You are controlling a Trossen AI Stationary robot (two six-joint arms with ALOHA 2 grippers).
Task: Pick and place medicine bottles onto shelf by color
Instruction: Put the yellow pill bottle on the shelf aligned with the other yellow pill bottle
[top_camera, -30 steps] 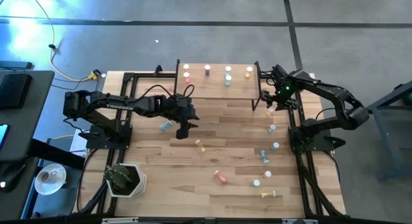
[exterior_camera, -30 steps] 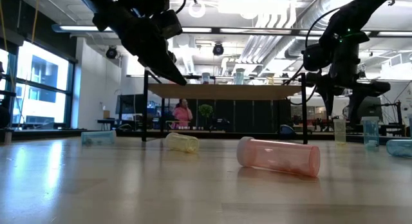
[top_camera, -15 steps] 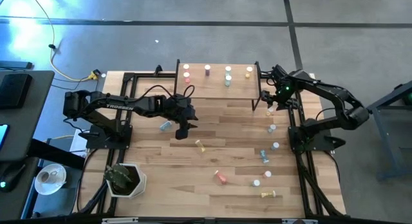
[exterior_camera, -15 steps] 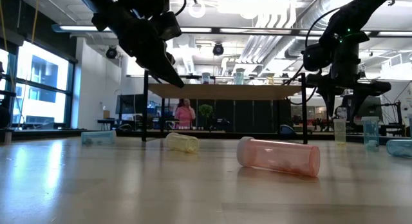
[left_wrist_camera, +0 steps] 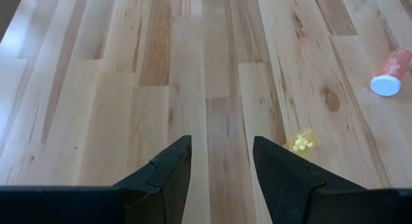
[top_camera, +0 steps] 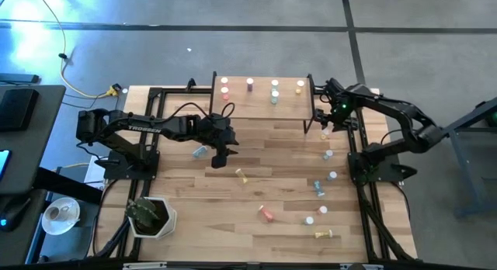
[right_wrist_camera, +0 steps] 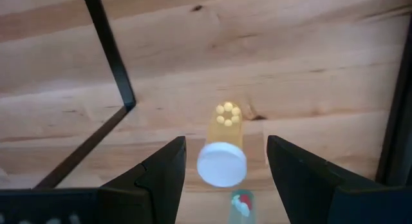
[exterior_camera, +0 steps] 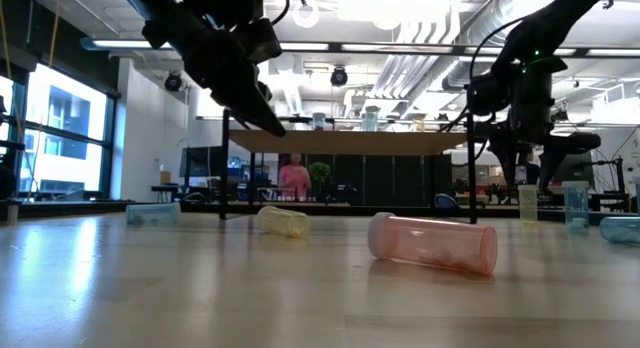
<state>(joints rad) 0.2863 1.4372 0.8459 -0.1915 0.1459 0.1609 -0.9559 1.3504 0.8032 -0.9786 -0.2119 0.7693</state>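
The right gripper (top_camera: 324, 124) has shifted slightly toward the shelf (top_camera: 262, 107) over the past second, its arm drawing in from the table's right edge (the change is small in the overhead view). Seen from table height, it now hangs a little lower, and the person (exterior_camera: 293, 178) beyond the table has stepped slightly right.

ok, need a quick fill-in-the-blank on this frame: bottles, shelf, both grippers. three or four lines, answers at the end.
1. The right gripper hangs above an upright bottle whose body is ____.
2. The fingers of the left gripper are ____, with nothing between them.
3. In the low view, the pink bottle nearest the camera lies on its ____.
4. In the high view, the bottles already on the shelf stand along its ____ edge.

Missing words: yellow; open; side; far
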